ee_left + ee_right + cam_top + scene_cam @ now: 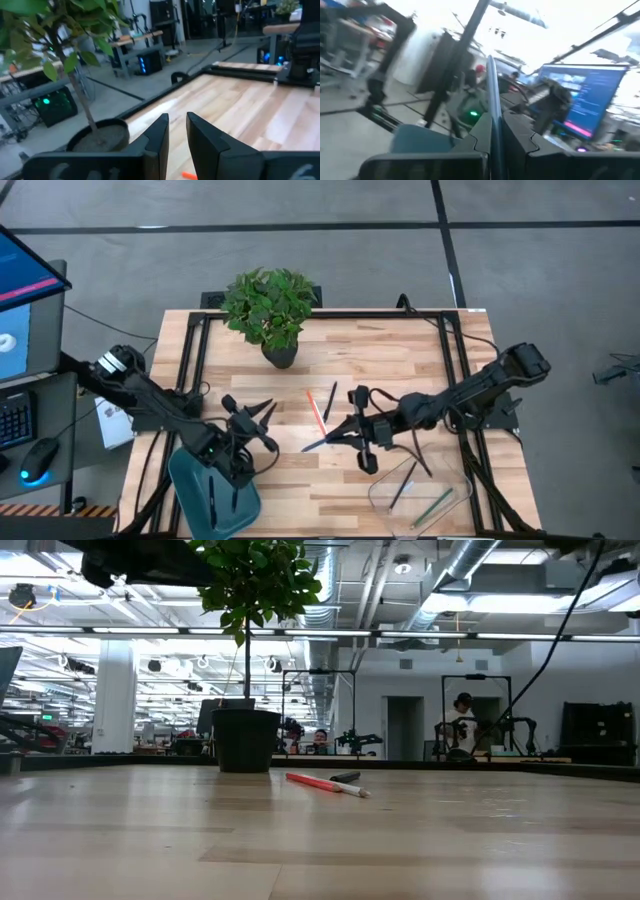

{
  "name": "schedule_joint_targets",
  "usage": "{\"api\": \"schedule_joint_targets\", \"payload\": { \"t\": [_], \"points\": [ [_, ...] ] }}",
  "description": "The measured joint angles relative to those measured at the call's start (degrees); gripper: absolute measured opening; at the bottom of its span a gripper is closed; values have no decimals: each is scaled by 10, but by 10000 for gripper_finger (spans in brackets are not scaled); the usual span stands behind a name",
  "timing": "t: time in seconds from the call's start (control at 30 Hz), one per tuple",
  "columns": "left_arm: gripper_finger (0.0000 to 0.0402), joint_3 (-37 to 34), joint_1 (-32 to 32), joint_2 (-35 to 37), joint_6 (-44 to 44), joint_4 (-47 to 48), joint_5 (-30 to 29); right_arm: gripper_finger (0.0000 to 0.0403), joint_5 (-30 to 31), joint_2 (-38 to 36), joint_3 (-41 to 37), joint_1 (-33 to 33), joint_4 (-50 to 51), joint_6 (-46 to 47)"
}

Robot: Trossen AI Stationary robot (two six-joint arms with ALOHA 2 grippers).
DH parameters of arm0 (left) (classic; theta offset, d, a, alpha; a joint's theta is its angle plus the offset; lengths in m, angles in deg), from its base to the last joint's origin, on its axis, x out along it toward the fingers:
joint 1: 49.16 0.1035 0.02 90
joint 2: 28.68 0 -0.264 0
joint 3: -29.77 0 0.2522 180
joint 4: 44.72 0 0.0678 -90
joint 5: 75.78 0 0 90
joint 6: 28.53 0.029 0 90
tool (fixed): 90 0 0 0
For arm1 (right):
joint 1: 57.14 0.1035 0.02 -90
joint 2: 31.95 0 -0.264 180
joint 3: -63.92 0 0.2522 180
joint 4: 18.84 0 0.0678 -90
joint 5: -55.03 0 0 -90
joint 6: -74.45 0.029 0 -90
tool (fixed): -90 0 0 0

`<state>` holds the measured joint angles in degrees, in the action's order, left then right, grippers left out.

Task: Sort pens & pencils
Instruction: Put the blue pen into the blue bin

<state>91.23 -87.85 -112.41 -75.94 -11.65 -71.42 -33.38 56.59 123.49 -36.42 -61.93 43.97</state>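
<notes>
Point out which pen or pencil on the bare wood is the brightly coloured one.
The orange-red pencil, lying loose mid-table beside a dark pen. The other sticks on the wood are one dark and one white; the greenish one sits inside the clear bin, not on the wood.

A robotics lab in an open industrial hall: exposed ceiling ducts [470,570] and strip lights overhead, more arm rigs [480,720] on benches beyond the wooden table [400,360], a polished concrete floor [300,205], and a monitor [25,275] with keyboard [15,420] alongside
</notes>
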Motion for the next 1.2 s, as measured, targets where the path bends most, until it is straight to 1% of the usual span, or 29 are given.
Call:
{"api": "schedule_joint_targets", "payload": {
  "t": [0.17,0.3,0.43,0.53,0.7,0.77,0.83,0.9,1.07,1.17,1.2],
  "points": [
    [59,8,-8,-3,14,1,-18,48,69,-2,-2,24,-2,-41],
    [59,17,-19,-3,35,-5,-38,48,113,-37,-19,51,-3,-75],
    [59,22,-20,-3,86,-50,-41,48,150,-77,-33,73,27,-84],
    [59,22,-8,-3,177,-123,7,48,153,-82,-44,74,40,-70],
    [60,22,27,-8,401,-315,116,48,157,-83,-59,57,39,-60],
    [65,22,34,-8,465,-375,168,48,169,-83,-61,54,40,-60],
    [72,23,40,-8,508,-416,220,48,176,-84,-63,56,39,-60],
    [82,23,40,-8,538,-440,234,48,184,-84,-63,61,42,-63],
    [108,23,41,-8,560,-462,229,48,225,-84,-63,83,44,-98],
    [120,23,42,-8,592,-493,230,48,231,-84,-63,90,41,-101],
    [123,23,44,-8,603,-505,239,48,231,-84,-63,90,41,-101]
  ]
}}
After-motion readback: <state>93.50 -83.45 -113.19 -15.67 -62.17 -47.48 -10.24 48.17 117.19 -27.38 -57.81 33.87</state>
